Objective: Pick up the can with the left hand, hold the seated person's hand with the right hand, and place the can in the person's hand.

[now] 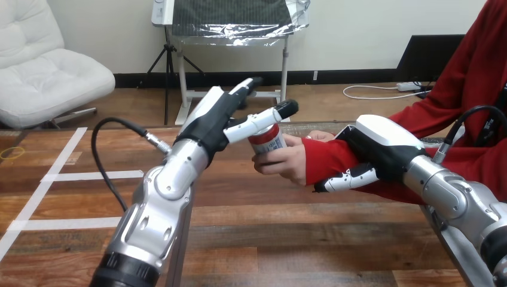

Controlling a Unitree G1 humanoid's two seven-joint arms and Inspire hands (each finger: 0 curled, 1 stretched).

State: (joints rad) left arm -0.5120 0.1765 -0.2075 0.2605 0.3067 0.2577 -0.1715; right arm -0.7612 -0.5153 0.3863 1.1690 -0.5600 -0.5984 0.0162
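A red and white can stands upright in the person's hand, whose fingers wrap round it above the table's middle. My left hand is beside the can on its left. Its fingers are straight, and one black-tipped finger lies across the can's top. My right hand sits over the person's red-sleeved wrist, and its visible finger lies along the near side of the sleeve.
The wooden table stretches in front of me, with white tape lines at its left. The person's red-sleeved arm comes in from the right edge.
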